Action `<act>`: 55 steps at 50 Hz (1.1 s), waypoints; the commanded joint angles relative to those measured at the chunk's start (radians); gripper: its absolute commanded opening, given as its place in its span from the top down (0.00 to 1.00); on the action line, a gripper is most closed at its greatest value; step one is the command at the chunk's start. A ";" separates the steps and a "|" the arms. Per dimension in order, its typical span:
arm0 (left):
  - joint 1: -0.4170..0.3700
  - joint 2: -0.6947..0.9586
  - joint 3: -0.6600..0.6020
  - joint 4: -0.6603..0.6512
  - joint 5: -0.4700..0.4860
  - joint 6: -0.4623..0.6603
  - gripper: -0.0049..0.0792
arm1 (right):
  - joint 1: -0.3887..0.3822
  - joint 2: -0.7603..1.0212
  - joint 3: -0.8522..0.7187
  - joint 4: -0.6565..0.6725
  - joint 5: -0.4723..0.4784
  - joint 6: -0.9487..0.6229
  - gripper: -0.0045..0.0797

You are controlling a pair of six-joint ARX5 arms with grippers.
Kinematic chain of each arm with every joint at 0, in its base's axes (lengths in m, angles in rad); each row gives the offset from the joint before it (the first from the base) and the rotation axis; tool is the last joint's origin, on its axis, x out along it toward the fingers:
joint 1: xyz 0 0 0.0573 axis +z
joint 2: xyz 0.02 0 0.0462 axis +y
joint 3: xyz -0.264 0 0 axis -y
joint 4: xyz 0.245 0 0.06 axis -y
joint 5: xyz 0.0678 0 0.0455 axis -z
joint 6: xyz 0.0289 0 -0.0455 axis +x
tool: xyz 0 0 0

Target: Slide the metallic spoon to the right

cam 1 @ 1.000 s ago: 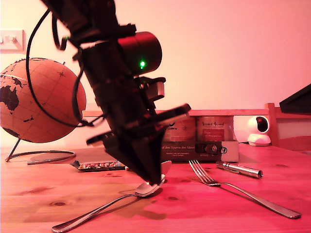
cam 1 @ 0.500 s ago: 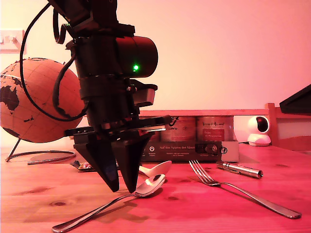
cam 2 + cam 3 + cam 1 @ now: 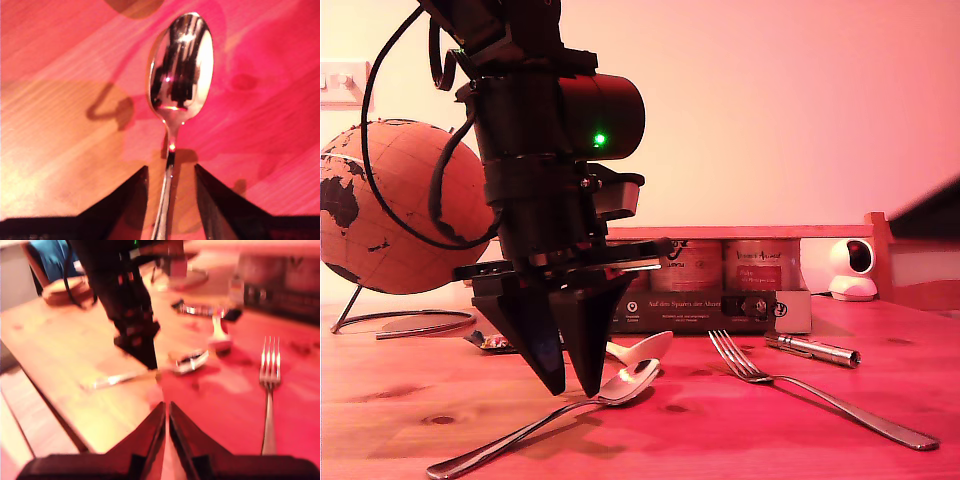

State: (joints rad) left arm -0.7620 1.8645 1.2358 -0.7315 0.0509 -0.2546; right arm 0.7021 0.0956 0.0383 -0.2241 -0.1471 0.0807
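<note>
The metallic spoon (image 3: pixel 630 380) lies on the wooden table, bowl toward the middle and handle running to the exterior view's lower left. My first gripper (image 3: pixel 572 390) stands upright over it, tips down at the table. In the first wrist view the first gripper (image 3: pixel 170 170) is open, and the thin neck of the metallic spoon (image 3: pixel 182 65) passes between its fingers with a gap on each side. My second gripper (image 3: pixel 166 405) is shut on nothing, held back from the metallic spoon (image 3: pixel 192 361). Its arm (image 3: pixel 930 215) shows only as a dark blur at the exterior view's right edge.
A metal fork (image 3: pixel 800 385) lies to the exterior view's right of the spoon, with a small metal torch (image 3: pixel 815 350) behind it. A white ceramic spoon (image 3: pixel 645 347), a wrapped bar (image 3: pixel 520 342), a dark box with tins (image 3: pixel 720 300), a globe (image 3: pixel 400 205) and a white camera (image 3: pixel 850 265) stand further back.
A second ago my first gripper leaned with its tips at the spoon's bowl. It has swung upright and shifted toward the exterior view's left, now straddling the neck. The spoon has barely moved.
</note>
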 commanded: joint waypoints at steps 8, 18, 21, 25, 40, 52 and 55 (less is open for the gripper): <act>0.003 0.072 0.010 0.005 0.027 0.004 0.64 | 0.003 0.006 0.002 -0.006 0.000 0.001 0.96; 0.002 0.073 0.010 0.007 0.041 0.003 0.81 | 0.003 0.006 0.002 -0.006 0.000 0.001 0.96; 0.002 0.073 0.010 0.003 0.059 0.003 0.89 | 0.003 0.006 0.002 -0.006 0.000 0.001 0.96; -0.001 0.073 0.010 0.008 0.066 0.004 0.96 | 0.003 0.006 0.002 -0.006 0.000 0.001 0.96; -0.018 0.073 0.010 0.086 0.097 0.000 0.97 | 0.003 0.006 0.002 -0.005 0.000 0.001 0.96; -0.033 0.073 0.010 0.177 0.145 -0.012 0.97 | 0.003 0.006 0.002 -0.005 0.000 0.001 0.96; -0.037 0.073 0.010 0.202 0.147 -0.017 0.97 | 0.003 0.006 0.002 -0.005 0.000 0.001 0.96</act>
State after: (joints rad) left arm -0.7918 1.9133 1.2476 -0.5510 0.1913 -0.2615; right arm 0.7021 0.0956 0.0383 -0.2367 -0.1471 0.0803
